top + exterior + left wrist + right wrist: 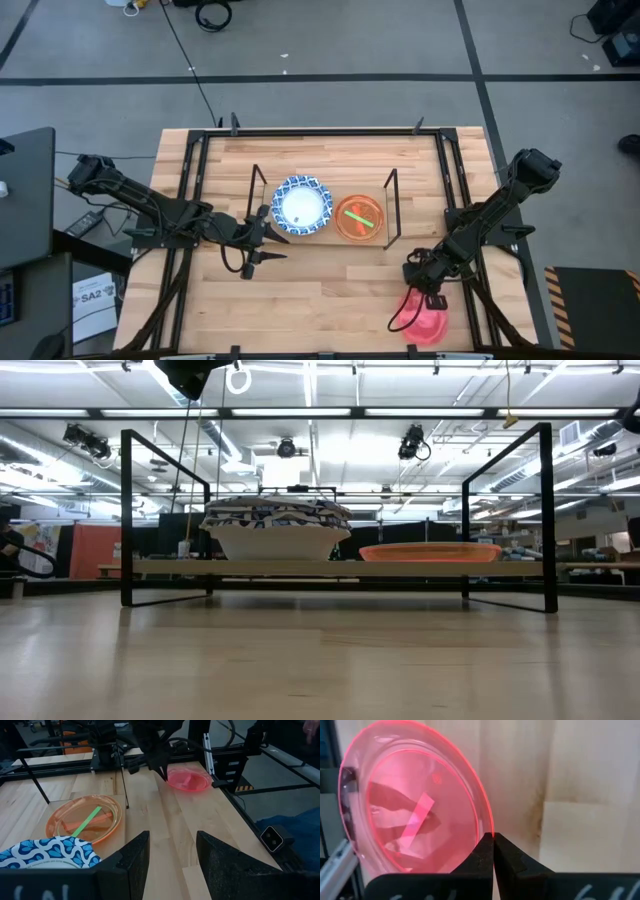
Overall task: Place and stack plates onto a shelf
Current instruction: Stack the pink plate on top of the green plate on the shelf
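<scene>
The shelf [330,185] stands mid-table with a stack of white plates with blue patterned rims [301,205] on its left part and an orange plate [359,217], a green strip in it, on its right. From the low view the stack [275,525] and the orange plate [430,551] both rest on the board [400,568]. A translucent red-pink plate [428,322] is near the table's right near corner. My right gripper [418,287] is shut on it. My left gripper [273,245] hangs open off the shelf's left near corner. My right gripper [493,840] pinches the red-pink plate's rim [489,827] between its two fingertips. The fingers come from above, slanting down from the table's far side, onto the rim's edge nearest the shelf [167,774]. Whether the plate is lifted off the table cannot be told.
Black wire-loop frames [257,190] [393,205] rise at the shelf's short ends. A black rail frame [455,180] runs along the table's sides. Bare wood lies between the shelf and the near edge [330,290]. A dark cable loop [398,318] hangs beside the red-pink plate.
</scene>
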Tool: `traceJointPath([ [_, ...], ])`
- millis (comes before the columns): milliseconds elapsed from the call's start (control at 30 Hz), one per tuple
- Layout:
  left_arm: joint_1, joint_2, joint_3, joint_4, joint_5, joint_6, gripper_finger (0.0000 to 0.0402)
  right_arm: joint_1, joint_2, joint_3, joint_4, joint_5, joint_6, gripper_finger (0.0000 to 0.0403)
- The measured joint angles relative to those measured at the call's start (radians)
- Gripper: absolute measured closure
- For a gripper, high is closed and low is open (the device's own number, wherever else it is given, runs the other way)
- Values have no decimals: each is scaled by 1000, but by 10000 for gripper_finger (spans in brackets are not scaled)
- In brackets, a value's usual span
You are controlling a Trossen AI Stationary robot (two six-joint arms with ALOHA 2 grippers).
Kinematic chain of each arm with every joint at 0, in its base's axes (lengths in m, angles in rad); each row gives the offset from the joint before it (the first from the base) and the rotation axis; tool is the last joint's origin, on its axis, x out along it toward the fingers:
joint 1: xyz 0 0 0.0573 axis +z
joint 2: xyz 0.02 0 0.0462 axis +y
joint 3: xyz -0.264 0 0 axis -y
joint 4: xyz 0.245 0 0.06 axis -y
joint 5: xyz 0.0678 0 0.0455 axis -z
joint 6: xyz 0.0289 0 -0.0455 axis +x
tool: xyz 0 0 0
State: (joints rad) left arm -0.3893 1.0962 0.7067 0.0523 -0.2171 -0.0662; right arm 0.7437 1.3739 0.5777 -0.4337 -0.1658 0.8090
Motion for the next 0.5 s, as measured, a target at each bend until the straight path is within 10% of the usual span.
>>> traceJointPath([
  [500, 0, 0, 0, 0, 0, 0, 233, -10, 0, 0, 215, 142, 1, 397],
])
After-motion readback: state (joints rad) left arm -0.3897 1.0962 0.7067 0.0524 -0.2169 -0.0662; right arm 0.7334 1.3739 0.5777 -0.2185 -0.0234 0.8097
